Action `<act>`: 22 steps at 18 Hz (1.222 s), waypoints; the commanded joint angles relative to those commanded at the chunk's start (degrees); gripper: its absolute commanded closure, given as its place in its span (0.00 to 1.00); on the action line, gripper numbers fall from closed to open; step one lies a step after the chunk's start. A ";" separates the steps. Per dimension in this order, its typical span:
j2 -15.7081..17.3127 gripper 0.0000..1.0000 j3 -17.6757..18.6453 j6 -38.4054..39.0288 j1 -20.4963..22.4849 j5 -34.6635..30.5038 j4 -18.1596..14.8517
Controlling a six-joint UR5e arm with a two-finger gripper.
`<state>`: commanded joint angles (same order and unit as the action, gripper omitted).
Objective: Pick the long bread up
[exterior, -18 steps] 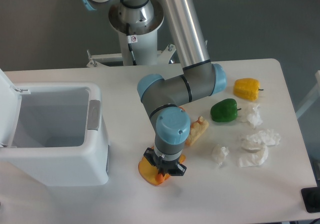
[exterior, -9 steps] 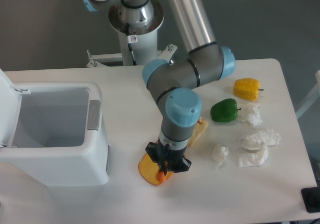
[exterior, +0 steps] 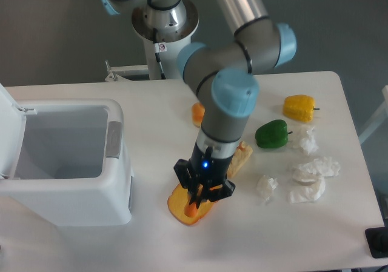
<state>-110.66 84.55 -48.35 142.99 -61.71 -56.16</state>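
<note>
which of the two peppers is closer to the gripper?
The green pepper. It lies just beside the arm's wrist, nearer the gripper than the yellow pepper, which sits further back toward the table's edge.

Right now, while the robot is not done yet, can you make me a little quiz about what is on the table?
1. True or false: the pincer hangs over the flat orange slab.
2. What colour is the pepper nearest the pincer? A red, B green, C blue.
3. Fill in the word: the lid of the white bin stands ___.

Key: 1 true; 2 B; 3 open.
</note>
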 joint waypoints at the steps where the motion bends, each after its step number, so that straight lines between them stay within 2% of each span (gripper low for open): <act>1: 0.52 0.95 -0.09 1.05 0.09 1.23 0.00; 8: 1.76 0.95 -1.32 2.03 0.09 5.55 0.09; 12: 2.02 0.95 -1.49 2.03 2.11 10.64 0.00; 22: 2.37 0.95 -1.76 1.50 2.20 10.47 0.00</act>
<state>-108.28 82.79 -46.84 145.20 -51.24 -56.16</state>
